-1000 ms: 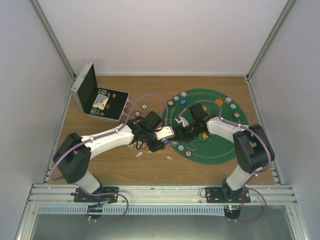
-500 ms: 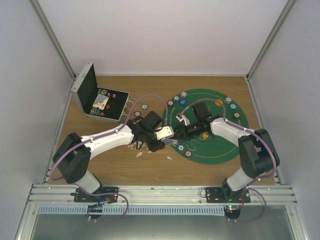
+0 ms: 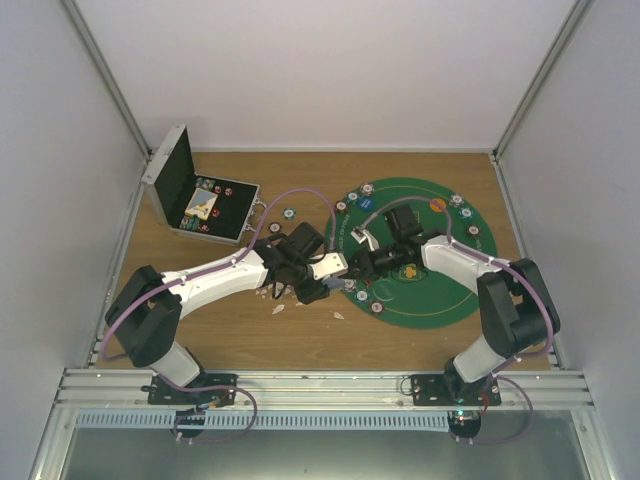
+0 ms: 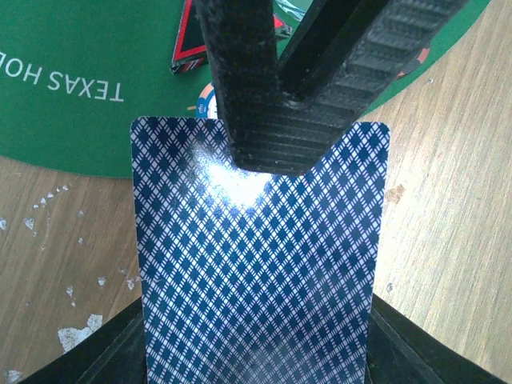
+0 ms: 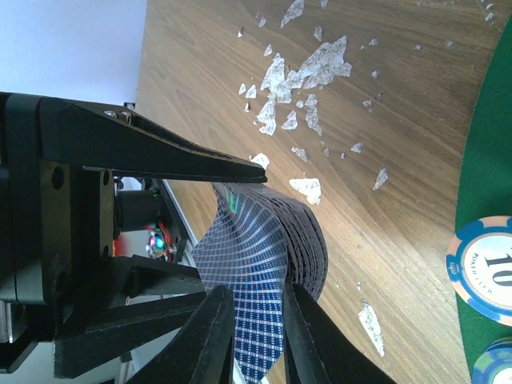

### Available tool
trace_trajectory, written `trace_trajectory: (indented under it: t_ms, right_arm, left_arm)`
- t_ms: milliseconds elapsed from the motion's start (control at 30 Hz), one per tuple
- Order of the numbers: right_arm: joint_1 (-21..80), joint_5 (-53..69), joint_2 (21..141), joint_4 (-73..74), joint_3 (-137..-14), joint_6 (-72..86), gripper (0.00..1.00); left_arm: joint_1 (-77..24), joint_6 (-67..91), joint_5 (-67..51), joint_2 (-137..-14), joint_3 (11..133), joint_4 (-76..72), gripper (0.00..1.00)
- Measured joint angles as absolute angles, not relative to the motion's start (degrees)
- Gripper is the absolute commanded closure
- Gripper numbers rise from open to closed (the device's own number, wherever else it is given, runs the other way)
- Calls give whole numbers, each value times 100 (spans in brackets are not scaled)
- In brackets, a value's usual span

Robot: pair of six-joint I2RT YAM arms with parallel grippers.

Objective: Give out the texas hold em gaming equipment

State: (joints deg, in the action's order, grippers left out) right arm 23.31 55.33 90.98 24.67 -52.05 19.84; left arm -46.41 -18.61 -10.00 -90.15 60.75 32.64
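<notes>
left end effector (image 3: pixel 330 268): clenched on stack of blue diamond-backed playing cards (image 4: pixel 256 280) | right end effector (image 5: pixel 258 304): fingers either side of bowed top card (image 5: pixel 240 240), apparently pinching it | stack: aloft over wooden desk (image 3: pixel 240 330) at left edge of round green felt mat (image 3: pixel 450 300); stripe-edged round poker chip (image 5: pixel 484 268) at mat's edge

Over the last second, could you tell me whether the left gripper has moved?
No. The left gripper, holding the playing cards, remains at the green mat's left edge.
</notes>
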Motion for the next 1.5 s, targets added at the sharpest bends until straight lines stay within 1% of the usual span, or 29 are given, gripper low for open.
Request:
trace_trajectory:
  t_ms: [333, 700, 1233, 1267, 1333, 1367, 1433, 1500]
  right_arm:
    - [2351, 5301, 9113, 2493, -5179, 2014, 99]
    - [2355, 5142, 9100, 2456, -5057, 2106, 100]
    - [2213, 4980, 8766, 2447, -4856, 2189, 99]
    - [2204, 4980, 8761, 2447, -4853, 2189, 99]
    - [2200, 4989, 8750, 2443, -4851, 2189, 89]
    - [2196, 4998, 8744, 2438, -4851, 2196, 83]
    - [2182, 5024, 8731, 2416, -4827, 2237, 74]
    - [2176, 5068, 8731, 2392, -4797, 2270, 70]
  left_arm:
    - [-4644, -1861, -998, -9015, 6075, 3286, 43]
    - [-4692, -1865, -980, -9006, 6075, 3301, 43]
    - [-4722, -1868, -982, -9000, 6075, 3288, 43]
    - [-4722, -1868, -982, -9000, 6075, 3288, 43]
    - [-4722, -1868, -980, -8997, 6075, 3288, 43]
    - [-4722, -1868, -980, -8993, 6075, 3288, 43]
    - [-4722, -1865, -980, -8982, 6075, 3288, 43]
    - [-4722, -1868, -974, -8965, 6075, 3284, 43]
